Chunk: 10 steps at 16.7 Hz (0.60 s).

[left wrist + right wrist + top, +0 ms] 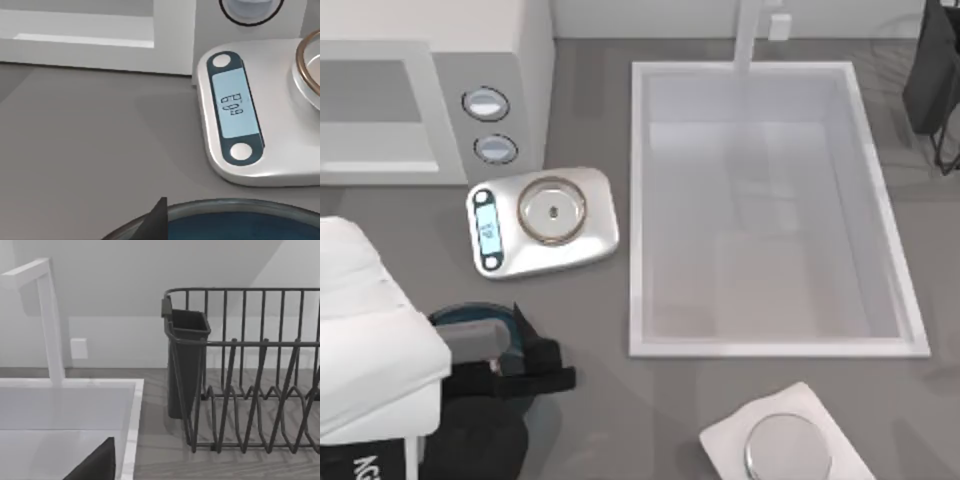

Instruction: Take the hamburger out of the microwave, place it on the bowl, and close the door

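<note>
From above, the left gripper [535, 378] is hovering over the bowl [470, 316] at the surface's lower left; I cannot tell its jaws. The microwave [470, 70] is sitting top left, cavity partly cropped.

The left wrist view is showing the bowl's rim beside a kitchen scale [260, 120]. The hamburger is hidden; likely soft and light, best pinched at its sides.

The right wrist view is facing a dish rack [245, 370].

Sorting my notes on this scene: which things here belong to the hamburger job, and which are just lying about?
Job:
microwave
door
bowl
left gripper, over the bowl

Lying about:
kitchen scale
sink
faucet
dish rack
steel disc
</note>
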{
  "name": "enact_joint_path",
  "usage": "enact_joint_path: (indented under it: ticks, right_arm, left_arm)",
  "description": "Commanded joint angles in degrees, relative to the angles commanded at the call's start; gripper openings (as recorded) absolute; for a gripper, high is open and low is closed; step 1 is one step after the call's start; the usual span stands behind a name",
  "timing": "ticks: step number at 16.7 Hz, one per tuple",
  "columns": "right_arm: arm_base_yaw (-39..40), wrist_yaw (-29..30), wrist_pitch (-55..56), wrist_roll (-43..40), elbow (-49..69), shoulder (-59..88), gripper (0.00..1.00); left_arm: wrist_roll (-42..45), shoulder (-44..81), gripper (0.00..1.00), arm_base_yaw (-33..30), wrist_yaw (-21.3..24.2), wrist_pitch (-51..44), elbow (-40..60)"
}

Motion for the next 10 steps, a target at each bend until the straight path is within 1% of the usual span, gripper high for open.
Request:
enact_joint_path:
  ticks: [1,4,7,10]
  right_arm:
    - [0.0,0.0,0.0,0.0,0.0,0.0,1.00]
    - [0.0,0.0,0.0,0.0,0.0,0.0,1.00]
    - [0.0,0.0,0.0,0.0,0.0,0.0,1.00]
    - [0.0,0.0,0.0,0.0,0.0,0.0,1.00]
  left_arm:
    - [5.8,-5.0,1.00,-0.5,-2.9,0.4,0.9]
    - [6.0,-6.7,1.00,0.3,-1.6,-1.3,0.9]
    - [6.8,-13.9,1.00,3.6,3.6,-7.4,0.8]
    - [8.3,-26.4,1.00,8.9,11.2,-17.2,0.4]
